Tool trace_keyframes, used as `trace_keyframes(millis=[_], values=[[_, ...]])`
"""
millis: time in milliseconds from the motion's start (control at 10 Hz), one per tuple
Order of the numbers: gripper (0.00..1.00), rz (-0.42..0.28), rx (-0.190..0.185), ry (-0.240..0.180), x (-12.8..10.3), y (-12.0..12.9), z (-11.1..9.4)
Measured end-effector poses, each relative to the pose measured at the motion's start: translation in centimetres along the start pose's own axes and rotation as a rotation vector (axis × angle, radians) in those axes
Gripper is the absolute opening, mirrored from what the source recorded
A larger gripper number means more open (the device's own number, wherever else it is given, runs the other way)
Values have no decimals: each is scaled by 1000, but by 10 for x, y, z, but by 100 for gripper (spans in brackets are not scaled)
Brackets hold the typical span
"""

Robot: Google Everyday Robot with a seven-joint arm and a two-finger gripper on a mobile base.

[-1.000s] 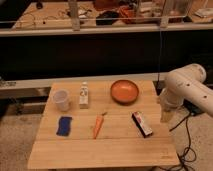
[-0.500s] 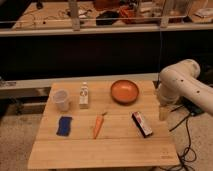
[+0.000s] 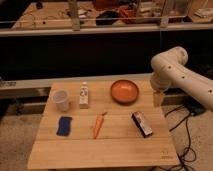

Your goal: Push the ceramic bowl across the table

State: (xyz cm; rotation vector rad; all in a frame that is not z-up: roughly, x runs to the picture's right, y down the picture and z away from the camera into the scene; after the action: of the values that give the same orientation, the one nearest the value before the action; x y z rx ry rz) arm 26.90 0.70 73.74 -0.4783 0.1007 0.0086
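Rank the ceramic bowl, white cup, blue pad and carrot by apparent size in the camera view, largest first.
1. ceramic bowl
2. white cup and blue pad: too alike to rank
3. carrot, long but thin

The gripper hangs right of the bowl, by the table's right edge.

Tool (image 3: 158, 98) hangs by the counter's (image 3: 100, 150) far right edge. Bare wood between it and the ceramic bowl (image 3: 124, 91), and a dark box (image 3: 142, 124) lies camera-side of it.
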Motion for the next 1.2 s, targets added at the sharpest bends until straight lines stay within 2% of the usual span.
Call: trace_keyframes(millis=[100, 300, 600, 900, 1200], values=[[80, -5, 4, 1, -2, -14, -1], [78, -6, 6, -4, -3, -32, 10], [55, -5, 18, -15, 1, -40, 13], [43, -19, 18, -25, -13, -54, 17], [12, -23, 50, -40, -13, -72, 27]])
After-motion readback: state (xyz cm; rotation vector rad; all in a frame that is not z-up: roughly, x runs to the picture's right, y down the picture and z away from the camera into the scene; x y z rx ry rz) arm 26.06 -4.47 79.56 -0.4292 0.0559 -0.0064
